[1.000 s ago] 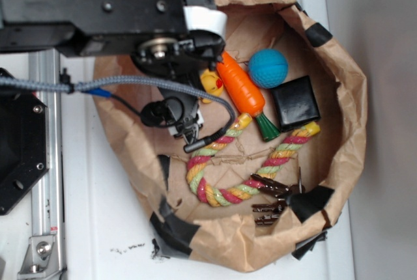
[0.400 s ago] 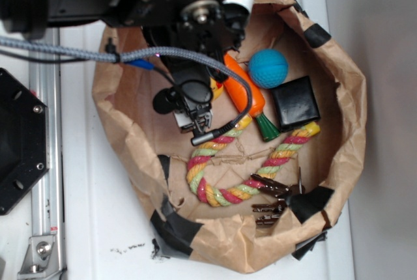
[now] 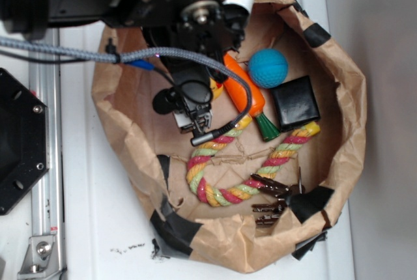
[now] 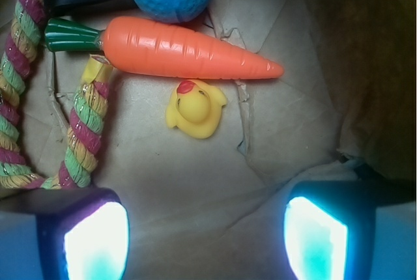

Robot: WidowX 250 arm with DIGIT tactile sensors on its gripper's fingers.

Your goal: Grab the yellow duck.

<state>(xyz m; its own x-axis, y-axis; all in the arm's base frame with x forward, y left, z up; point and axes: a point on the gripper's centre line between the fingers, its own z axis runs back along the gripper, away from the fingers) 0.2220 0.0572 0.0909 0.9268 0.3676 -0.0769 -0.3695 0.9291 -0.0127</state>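
The gripper (image 4: 205, 228) is held wide open, nothing between its fingers (image 4: 94, 241). In the wrist view the yellow duck (image 4: 194, 109) is seen just ahead, near the centreline, on the paper bag (image 3: 339, 163) floor, touching the orange carrot (image 4: 189, 49) beyond. In the exterior view the duck is hidden by the arm.

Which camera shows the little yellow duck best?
The wrist view: the duck lies in full sight beside the carrot, ahead of the open gripper. In the exterior view the arm hides nearly all of it.
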